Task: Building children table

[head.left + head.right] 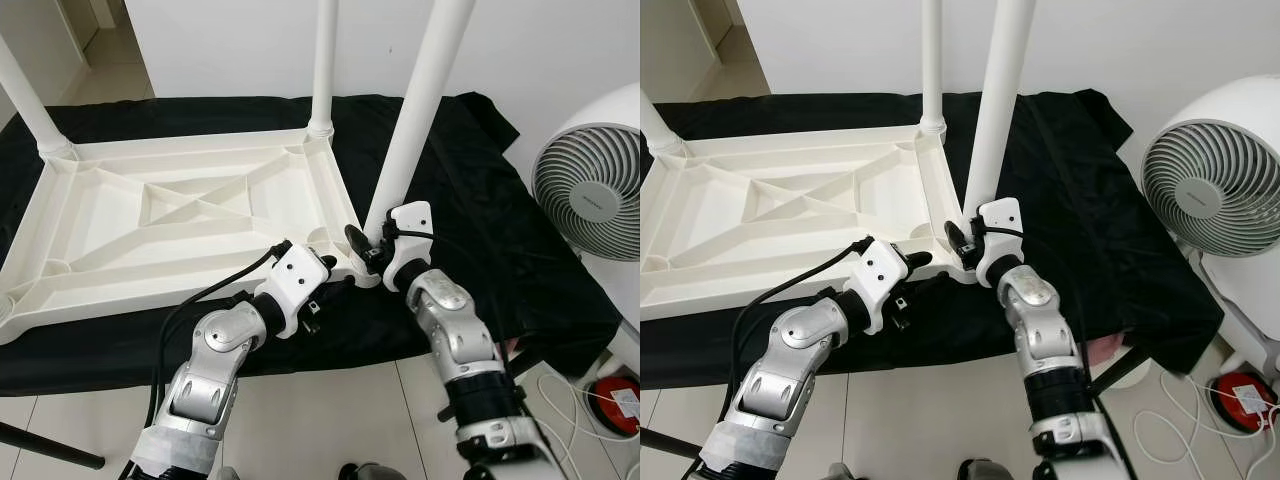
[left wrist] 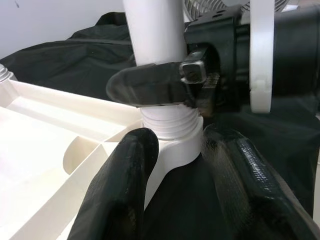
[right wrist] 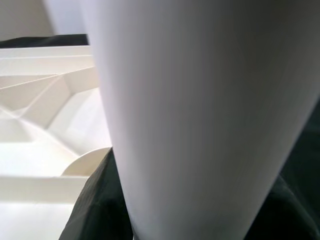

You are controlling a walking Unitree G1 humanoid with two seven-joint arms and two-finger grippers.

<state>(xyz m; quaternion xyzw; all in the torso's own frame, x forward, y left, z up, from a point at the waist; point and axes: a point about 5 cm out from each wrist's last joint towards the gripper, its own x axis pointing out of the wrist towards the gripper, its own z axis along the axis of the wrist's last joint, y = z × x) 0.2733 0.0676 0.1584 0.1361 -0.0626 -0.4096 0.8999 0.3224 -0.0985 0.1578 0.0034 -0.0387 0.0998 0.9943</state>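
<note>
A white plastic table top [image 1: 190,215] lies upside down on a black cloth [image 1: 480,200]. Two legs stand in its far corners, one on the right [image 1: 322,60] and one on the left [image 1: 25,100]. A third leg [image 1: 415,110] rises tilted from the near right corner socket [image 2: 172,145]. My right gripper [image 1: 368,245] is shut on this leg just above its threaded base, one finger [image 2: 150,87] crossing the front of the leg. My left gripper [image 1: 340,272] is open just short of the corner below it, holding nothing.
A white floor fan [image 1: 590,190] stands close on the right. A red round object [image 1: 615,405] and white cables lie on the tiles below it. A black rod [image 1: 40,445] crosses the floor at near left. A white wall runs behind the cloth.
</note>
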